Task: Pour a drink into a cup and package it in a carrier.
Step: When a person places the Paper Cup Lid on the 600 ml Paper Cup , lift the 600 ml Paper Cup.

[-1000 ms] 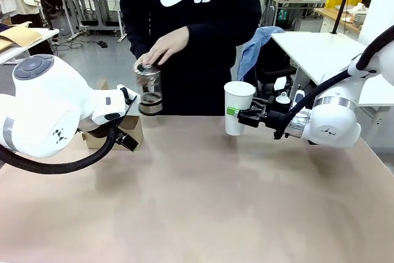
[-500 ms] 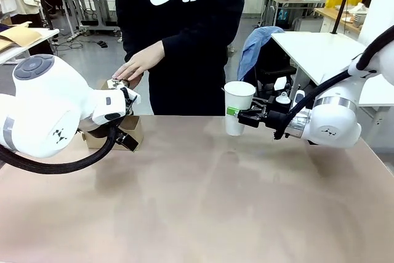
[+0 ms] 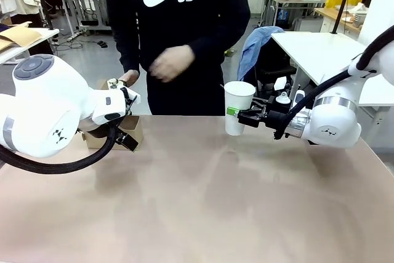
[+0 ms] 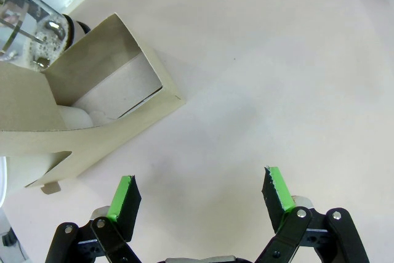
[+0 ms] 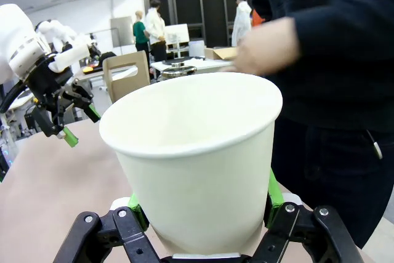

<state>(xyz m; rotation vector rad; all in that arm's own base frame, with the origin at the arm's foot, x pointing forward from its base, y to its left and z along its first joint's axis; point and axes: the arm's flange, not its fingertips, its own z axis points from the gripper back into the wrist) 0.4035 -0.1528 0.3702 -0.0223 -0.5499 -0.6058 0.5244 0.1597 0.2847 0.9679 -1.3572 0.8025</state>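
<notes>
Right gripper pinching the cup, left gripper spread beside the carrier.
The right gripper (image 3: 236, 115) clamps the lower wall of the upright white cup (image 3: 239, 99), near the far edge of the table (image 3: 215, 201), right of middle. The left gripper (image 4: 200, 190) stands wide apart over bare table, just beside the brown carrier (image 4: 92, 133) toward the far left corner. The glass pot (image 4: 21, 23) sits just behind the carrier.

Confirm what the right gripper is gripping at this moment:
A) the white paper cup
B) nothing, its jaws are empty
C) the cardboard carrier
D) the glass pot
A: the right gripper is closed on the lower part of the white cup, which stands upright with no lid on it; the right wrist view shows the cup wall sitting between the two fingers.
</notes>
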